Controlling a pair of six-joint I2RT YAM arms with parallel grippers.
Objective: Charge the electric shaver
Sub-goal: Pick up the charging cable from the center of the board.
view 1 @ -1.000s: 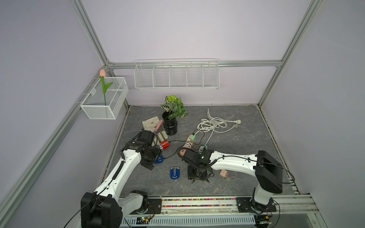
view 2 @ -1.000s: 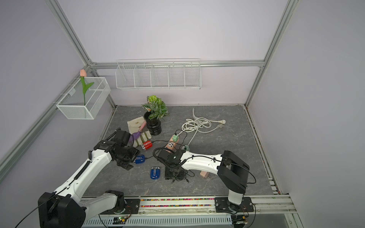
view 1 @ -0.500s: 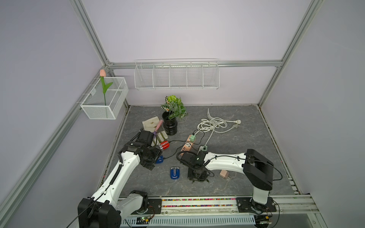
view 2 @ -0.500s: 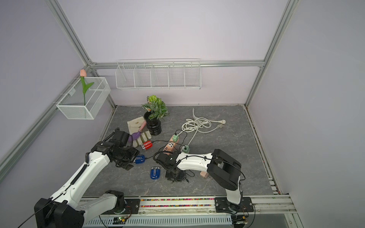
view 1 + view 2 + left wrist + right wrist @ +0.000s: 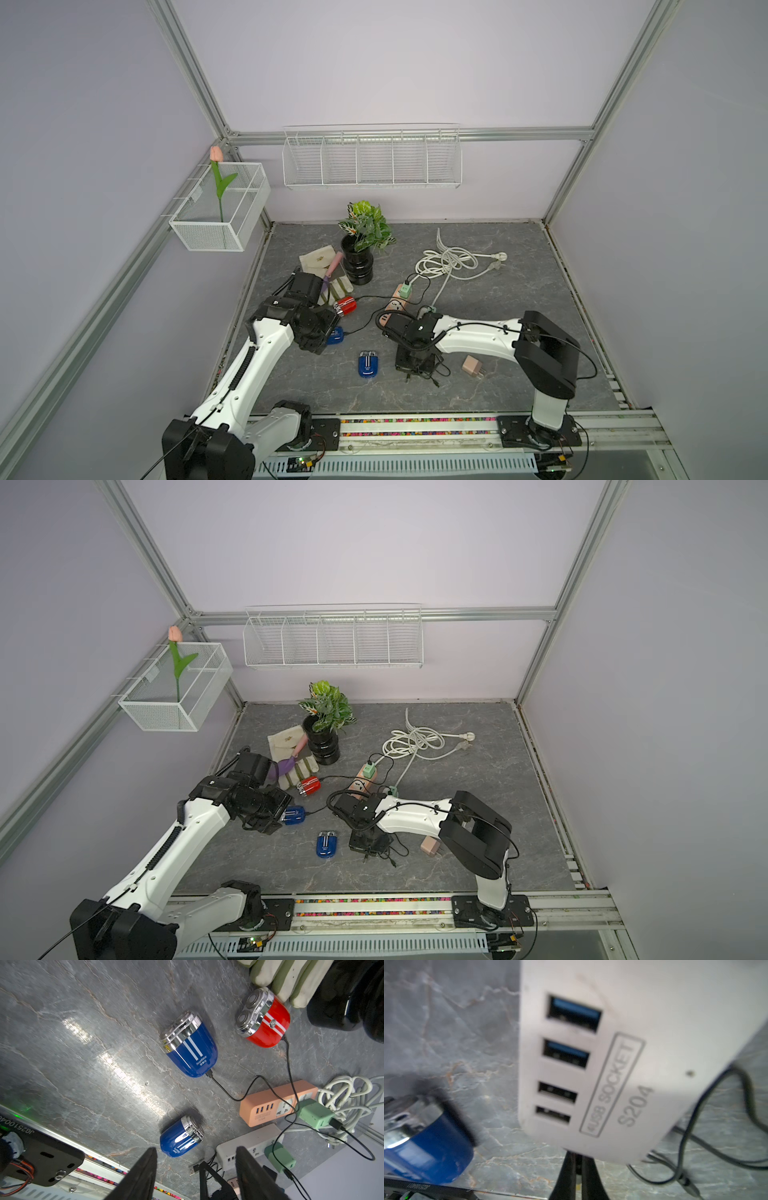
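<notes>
1. 3 shavers lie on the grey counter (image 5: pixel 498 291): a red shaver (image 5: pixel 264 1020) and a blue shaver (image 5: pixel 190 1045), each with a thin black lead plugged into its base, and a loose blue shaver (image 5: pixel 368 364) with no lead in it.
2. The loose blue shaver lies flat near the counter's front edge, between the 2 arms and just beside a tangle of black cable (image 5: pixel 432 370).
3. The left fingers (image 5: pixel 145 1174) stand wide apart with nothing between them. In both top views they hang next to the plugged-in blue shaver.
4. The right fingers (image 5: pixel 563 1178) are closed almost tip to tip and point down at the cable tangle. Whether they pinch the cable I cannot tell.
5. A white power strip (image 5: pixel 591 1064) with 4 USB ports fills the right wrist view, 2 ports blue inside and 2 black.
6. A pink power strip (image 5: pixel 276 1101) lies beside the white one and carries a green charger (image 5: pixel 313 1113). A second green charger (image 5: pixel 280 1157) sits on the white strip.
7. 1 small pink adapter (image 5: pixel 471 365) lies near the right arm, and a coiled white cord (image 5: pixel 449 262) lies farther back.
</notes>
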